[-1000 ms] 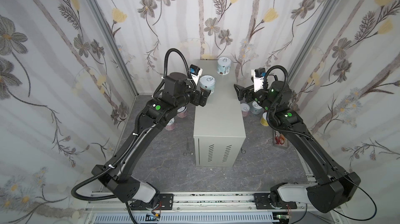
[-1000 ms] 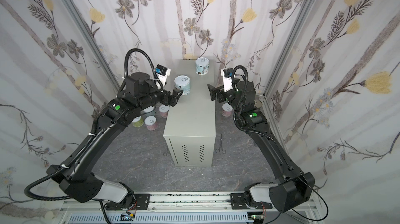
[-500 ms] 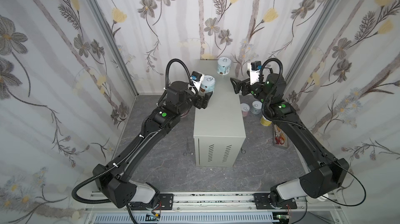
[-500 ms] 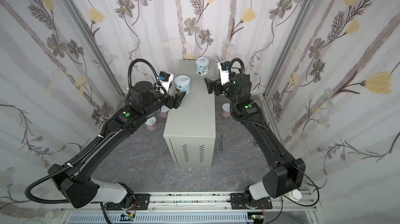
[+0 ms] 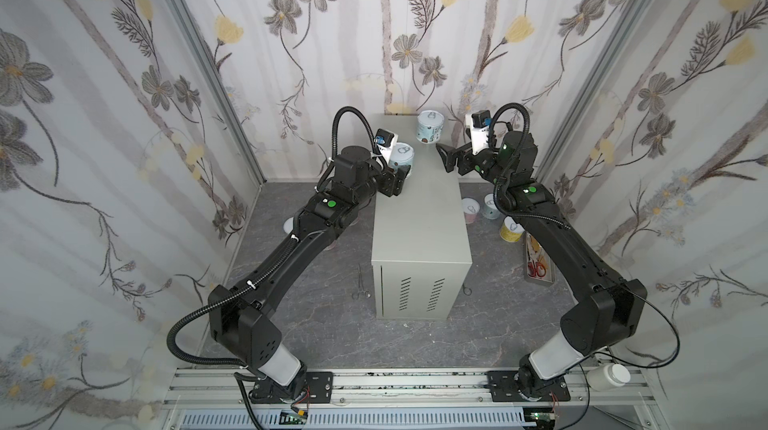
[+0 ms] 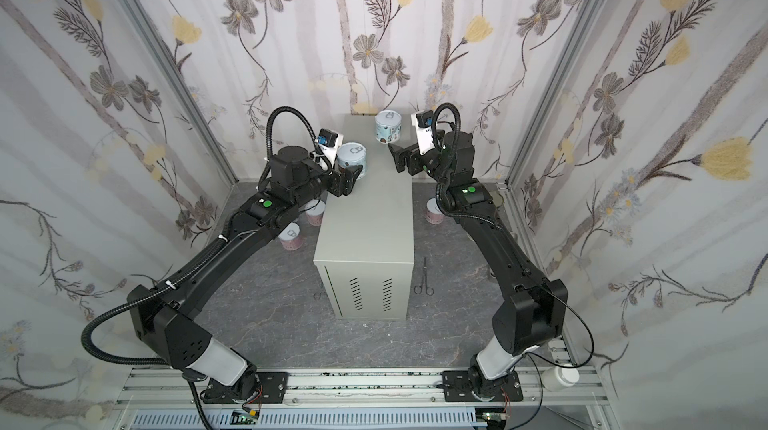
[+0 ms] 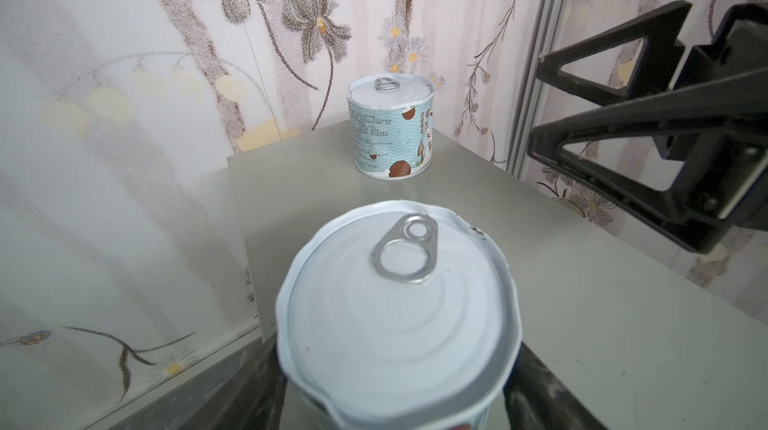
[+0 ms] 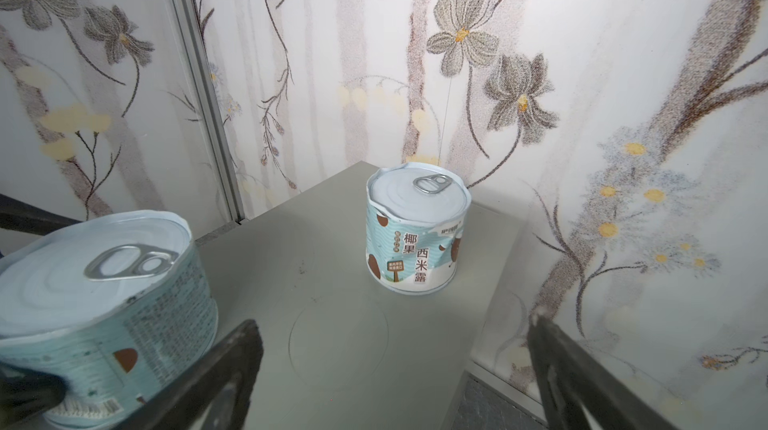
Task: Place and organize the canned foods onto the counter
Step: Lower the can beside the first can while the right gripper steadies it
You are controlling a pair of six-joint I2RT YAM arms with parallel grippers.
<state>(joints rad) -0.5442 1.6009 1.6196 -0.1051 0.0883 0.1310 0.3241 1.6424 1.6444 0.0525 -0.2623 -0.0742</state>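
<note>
Two blue-label canned foods stand upright on the counter, the grey cabinet. One can is at the back right corner. The other can is at the left edge. My left gripper is closing on it, with a dark finger against each side below the lid. My right gripper hangs open over the counter's right edge, empty, facing the left gripper. More cans stand on the floor, pink, blue and yellow.
Two pink cans stand on the floor left of the cabinet, under my left arm. A metal tray with scissors lies at the right wall. Forceps lie beside the cabinet. A white bottle rests on the front rail.
My left gripper has slid in around the left can and its jaws have narrowed onto it. The right gripper has moved back over the counter's right edge, still open.
</note>
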